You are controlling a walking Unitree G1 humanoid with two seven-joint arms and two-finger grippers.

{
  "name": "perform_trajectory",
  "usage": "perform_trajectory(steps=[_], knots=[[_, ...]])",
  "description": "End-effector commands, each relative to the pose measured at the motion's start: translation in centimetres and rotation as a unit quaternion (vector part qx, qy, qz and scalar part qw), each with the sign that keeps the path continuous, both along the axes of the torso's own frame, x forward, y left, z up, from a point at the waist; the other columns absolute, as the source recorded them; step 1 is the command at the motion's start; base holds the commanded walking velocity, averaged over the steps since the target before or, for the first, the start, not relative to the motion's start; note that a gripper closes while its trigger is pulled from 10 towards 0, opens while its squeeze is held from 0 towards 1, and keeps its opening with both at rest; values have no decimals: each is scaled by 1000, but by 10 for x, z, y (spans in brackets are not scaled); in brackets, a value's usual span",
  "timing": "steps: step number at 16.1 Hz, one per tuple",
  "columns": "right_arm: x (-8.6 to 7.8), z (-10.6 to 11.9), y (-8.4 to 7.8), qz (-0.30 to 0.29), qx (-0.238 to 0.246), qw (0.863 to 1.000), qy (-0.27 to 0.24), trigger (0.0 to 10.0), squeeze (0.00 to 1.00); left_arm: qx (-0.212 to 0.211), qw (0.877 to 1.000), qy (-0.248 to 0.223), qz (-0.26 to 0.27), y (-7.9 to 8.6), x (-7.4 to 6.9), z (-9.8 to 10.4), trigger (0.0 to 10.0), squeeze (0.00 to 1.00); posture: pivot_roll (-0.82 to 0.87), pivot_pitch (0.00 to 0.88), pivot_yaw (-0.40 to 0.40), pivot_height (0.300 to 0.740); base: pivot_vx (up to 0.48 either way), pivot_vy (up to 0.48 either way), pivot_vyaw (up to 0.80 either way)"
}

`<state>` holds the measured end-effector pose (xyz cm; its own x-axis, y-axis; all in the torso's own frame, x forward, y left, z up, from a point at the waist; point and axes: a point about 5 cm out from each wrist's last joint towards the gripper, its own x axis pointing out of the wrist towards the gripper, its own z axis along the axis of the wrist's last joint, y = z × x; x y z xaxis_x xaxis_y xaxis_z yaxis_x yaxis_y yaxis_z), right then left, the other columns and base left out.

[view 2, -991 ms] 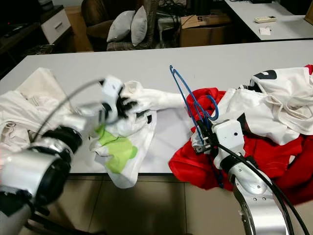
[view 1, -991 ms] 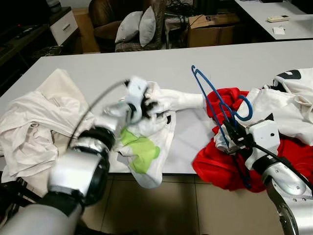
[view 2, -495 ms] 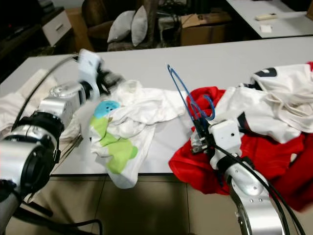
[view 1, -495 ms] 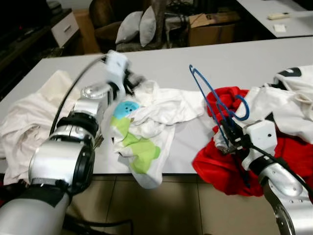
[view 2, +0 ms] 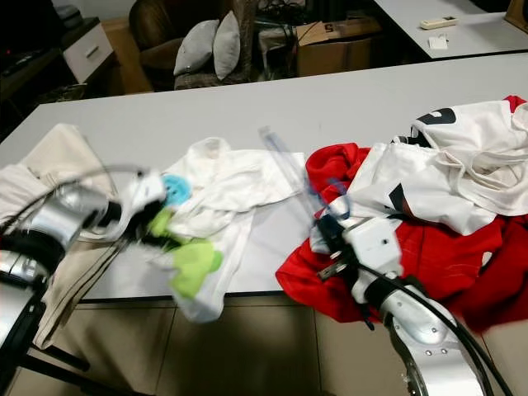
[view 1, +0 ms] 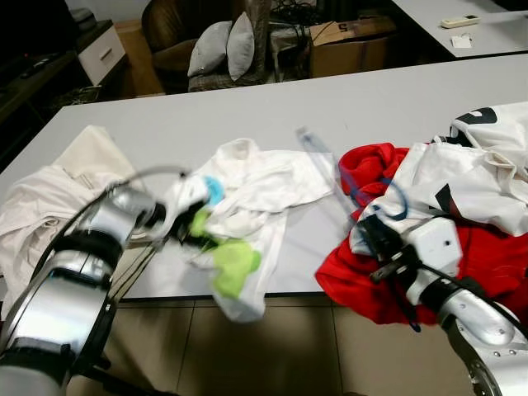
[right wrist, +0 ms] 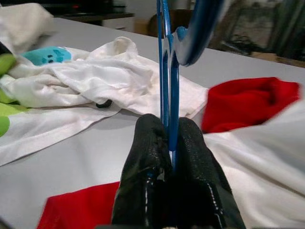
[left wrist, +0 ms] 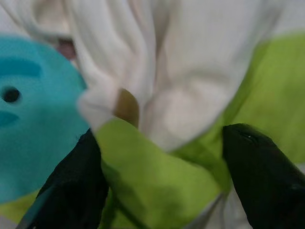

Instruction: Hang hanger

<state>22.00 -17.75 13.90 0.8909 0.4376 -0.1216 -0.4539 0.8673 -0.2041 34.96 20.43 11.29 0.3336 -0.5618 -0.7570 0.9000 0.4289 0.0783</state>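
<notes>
A: Right wrist view first: the blue hanger [right wrist: 166, 62] is being pinched between the two black fingers [right wrist: 147, 157], jaws clamped tight on its wire.

B: And in the left eye view, the right gripper [view 1: 373, 235] is being held at lower right over the red garment [view 1: 363, 276], hanger blurred and tilted toward centre frame.

A: The left gripper [left wrist: 162, 167] is being pushed into the white shirt [view 1: 264, 186], jaws apart around a green-printed fold, nothing clamped yet.

B: So the garment is being gathered, by the look of it. Next, probably, a neck opening is being sought, so the hanger can be threaded in.
</notes>
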Motion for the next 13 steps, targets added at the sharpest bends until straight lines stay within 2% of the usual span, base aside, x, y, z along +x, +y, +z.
perform_trajectory(steps=[1,2,3,4,5,6,7,8,9,10,11,12,13], knots=[[-3,-1,8,26,5,1000,11,10000,0,30,999,-12,19,6,1,-1,10000,0,-112,0,168,740,0,0,0],[-1,-2,9,30,2,999,12,10000,0,47,997,-39,49,2,3,-9,10000,0,-103,0,158,740,0,0,0],[2,-2,9,26,0,1000,9,10000,0,45,993,-81,79,-5,9,-10,10000,0,-98,0,150,740,0,0,0],[6,-1,7,18,-2,1000,6,10000,0,24,985,-127,111,-15,17,-4,10000,0,-94,0,146,740,0,0,0],[10,-1,4,6,-8,1000,1,10000,0,-22,971,-184,151,-31,28,8,10000,0,-94,0,146,740,0,0,0],[12,0,1,-6,-9,1000,-2,10000,0,-70,957,-214,183,-44,37,21,10000,0,-92,0,147,740,0,0,0],[13,0,-1,-15,-12,1000,-5,10000,0,-96,945,-236,204,-52,42,30,10000,0,-92,0,147,740,0,0,0],[14,0,-2,-20,-10,1000,-5,10000,0,-93,942,-246,207,-56,44,32,10000,0,-94,0,151,740,0,0,0],[14,1,-4,-31,-15,999,-9,10000,0,-88,923,-288,239,-60,48,38,10000,0,-99,0,155,740,0,0,0],[15,1,-4,-39,-11,999,-10,10000,0,-92,910,-304,265,-61,51,42,10000,0,-106,0,160,740,0,0,0],[15,1,-5,-49,-8,999,-14,10000,0,-83,893,-331,293,-55,53,46,10000,0,-116,0,170,740,0,0,0],[15,1,-5,-52,-8,999,-15,10000,0,-81,887,-339,303,-54,54,47,10000,0,-116,0,170,740,0,0,0],[13,3,-6,-61,-5,998,-21,10000,0,-99,870,-359,323,-45,55,56,10000,0,-125,0,178,740,0,0,0]])
